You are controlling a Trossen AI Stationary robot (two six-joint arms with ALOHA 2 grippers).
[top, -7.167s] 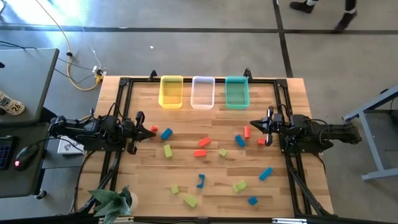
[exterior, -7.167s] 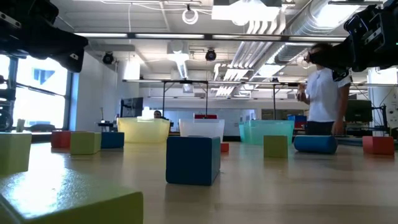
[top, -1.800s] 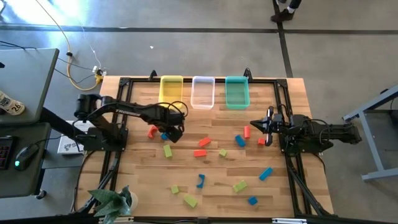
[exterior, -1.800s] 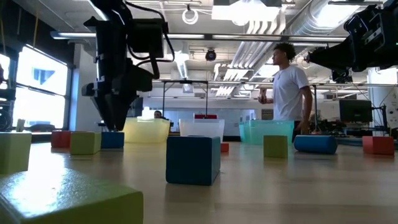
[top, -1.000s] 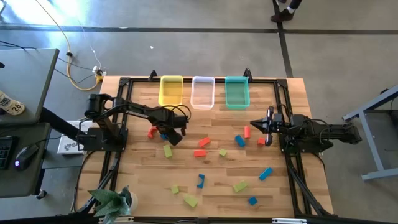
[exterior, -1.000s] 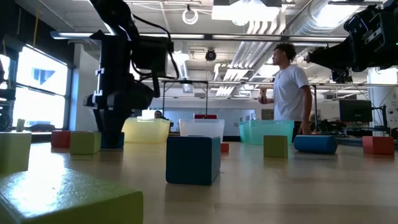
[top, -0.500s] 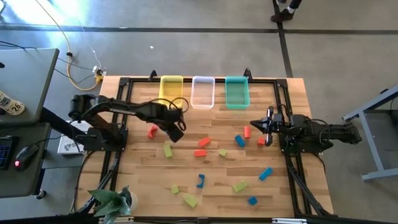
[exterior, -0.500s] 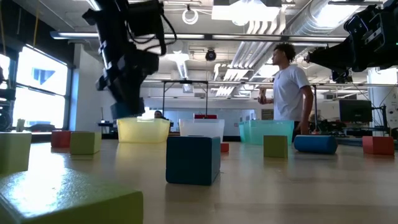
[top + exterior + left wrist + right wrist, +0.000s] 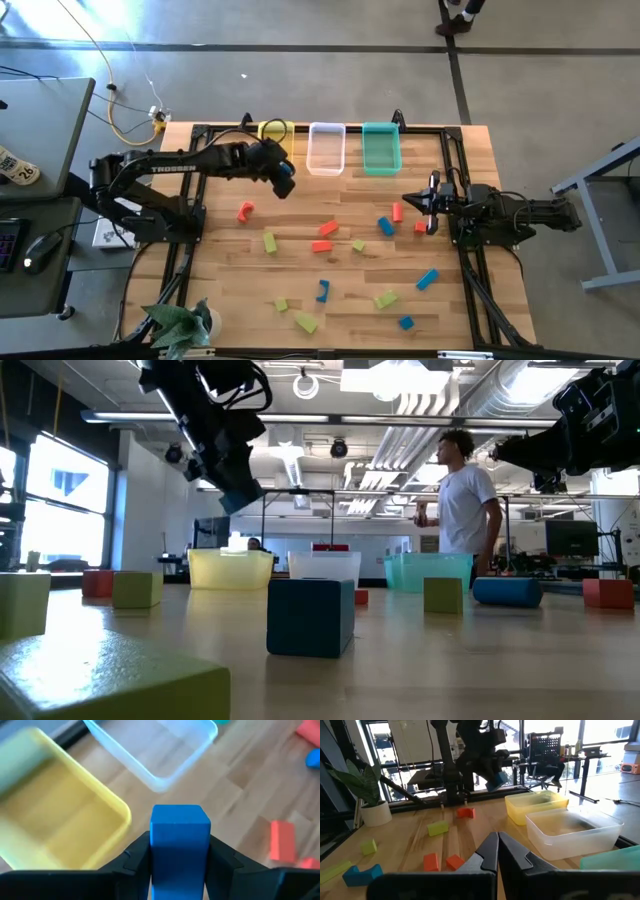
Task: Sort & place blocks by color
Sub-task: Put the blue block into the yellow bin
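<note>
A blue block [image 9: 180, 847] sat pinched between the fingers of the left gripper [image 9: 283, 180], held in the air just in front of the yellow bin [image 9: 60, 840], beside the clear bin [image 9: 326, 149]. Other blocks [image 9: 328, 235] lay scattered across the table [image 9: 230, 290]. The right gripper [image 9: 431, 202] waited at the table's right side, fingers pressed together.

Pale wooden counter [image 9: 350, 290] with visible plank grain; translucent, glossy plastic bins [image 9: 165, 750]; the blue block [image 9: 180, 847] looks smooth and matt.
</note>
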